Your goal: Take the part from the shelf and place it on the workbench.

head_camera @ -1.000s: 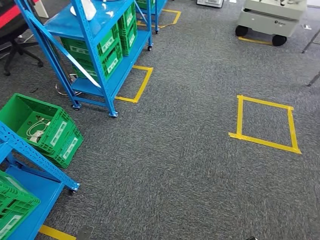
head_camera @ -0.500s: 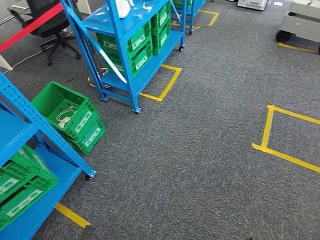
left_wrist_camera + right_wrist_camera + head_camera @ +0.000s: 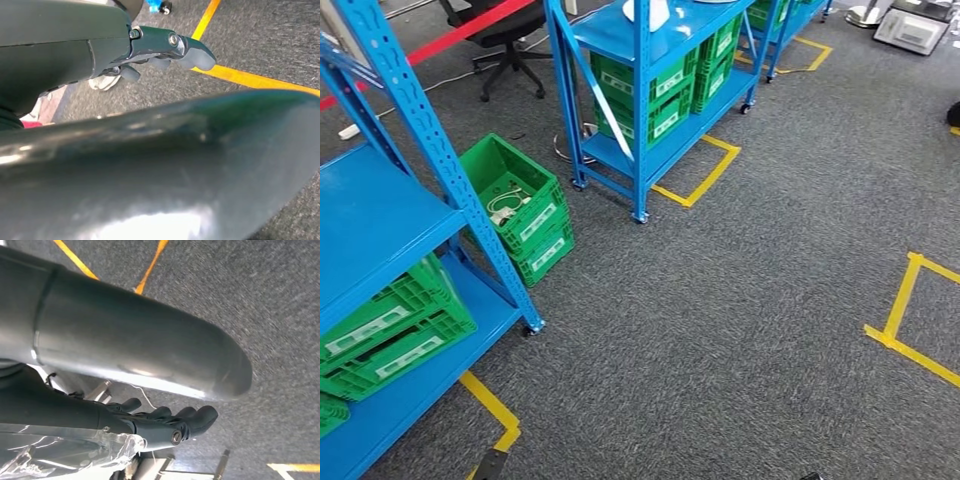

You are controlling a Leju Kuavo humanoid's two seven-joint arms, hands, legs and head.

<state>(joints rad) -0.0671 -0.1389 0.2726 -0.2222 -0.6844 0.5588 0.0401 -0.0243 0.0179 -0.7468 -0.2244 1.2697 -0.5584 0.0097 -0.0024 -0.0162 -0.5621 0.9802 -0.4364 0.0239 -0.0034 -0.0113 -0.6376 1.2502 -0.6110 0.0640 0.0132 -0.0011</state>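
Your head view looks down on grey carpet between two blue shelf racks. The near shelf [image 3: 373,215] at left carries stacked green crates [image 3: 392,325] on its lower level; what they contain cannot be told. A green floor crate [image 3: 518,205] beside its post holds a pale coiled cable [image 3: 503,205]. The far shelf [image 3: 652,45] holds more green bins [image 3: 656,95] below, and a white object [image 3: 644,10], cut off by the frame edge, on its upper level; you cannot tell whether this is the part. Yellow floor tape [image 3: 701,180] marks squares.

Your left wrist view adds the left robot hand [image 3: 170,47], its fingers extended over carpet, holding nothing. Your right wrist view adds the right robot hand [image 3: 170,422], fingers likewise extended and empty, beside crumpled clear plastic [image 3: 75,455].
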